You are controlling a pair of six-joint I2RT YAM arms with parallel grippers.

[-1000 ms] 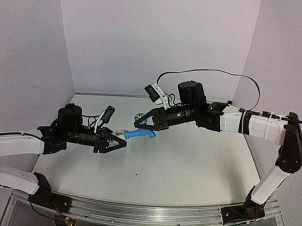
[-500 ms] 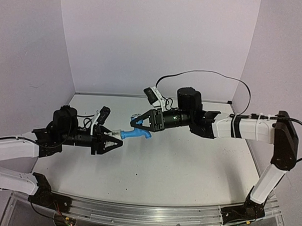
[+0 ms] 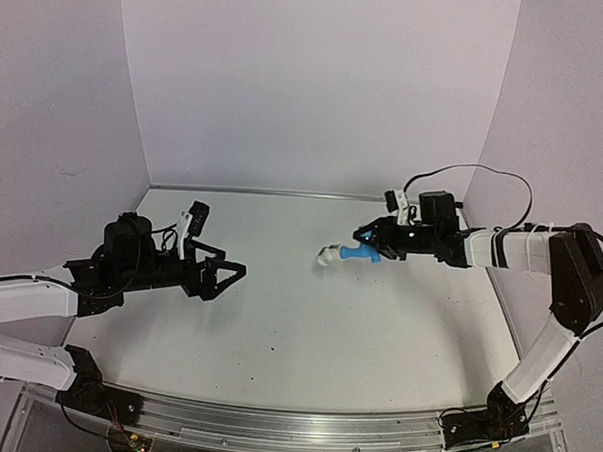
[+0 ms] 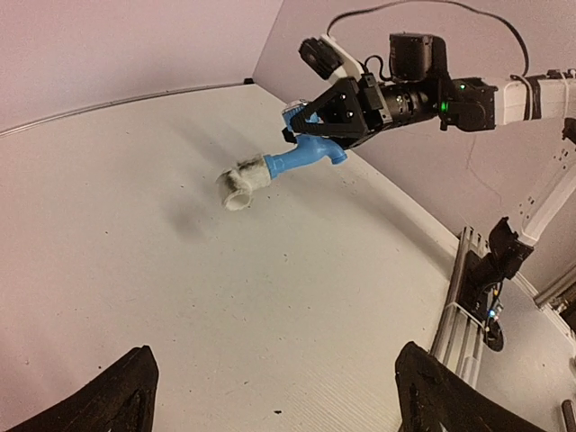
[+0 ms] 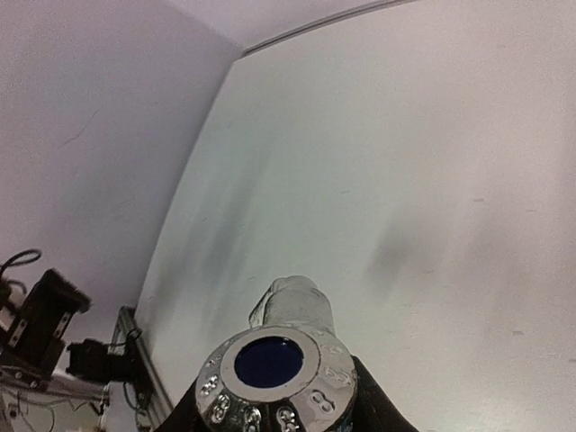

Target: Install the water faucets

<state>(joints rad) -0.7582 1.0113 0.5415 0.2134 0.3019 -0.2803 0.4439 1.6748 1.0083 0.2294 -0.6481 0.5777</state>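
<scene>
A bright-blue water faucet [image 3: 358,254] hangs in the air above the right half of the table, with a white fitting [image 3: 327,257] on its left end. My right gripper [image 3: 373,241] is shut on the faucet's blue body. In the left wrist view the faucet [image 4: 306,157] and the fitting [image 4: 241,184] stick out leftward from the right gripper [image 4: 328,117]. The right wrist view looks down on the faucet's silver cap [image 5: 277,369], with the fitting [image 5: 292,301] beyond it. My left gripper [image 3: 232,262] stands open and empty at the left, well apart from the faucet; its fingertips [image 4: 135,369] are spread wide.
The white table [image 3: 307,326] is closed in by lilac walls at the back and sides. An aluminium rail [image 3: 293,431] runs along the near edge. A black cable [image 3: 484,174] loops over the right arm.
My left gripper has let go of the white fitting, opened wide and drawn back left. The right arm has carried the faucet, with the fitting on it, to the right.
</scene>
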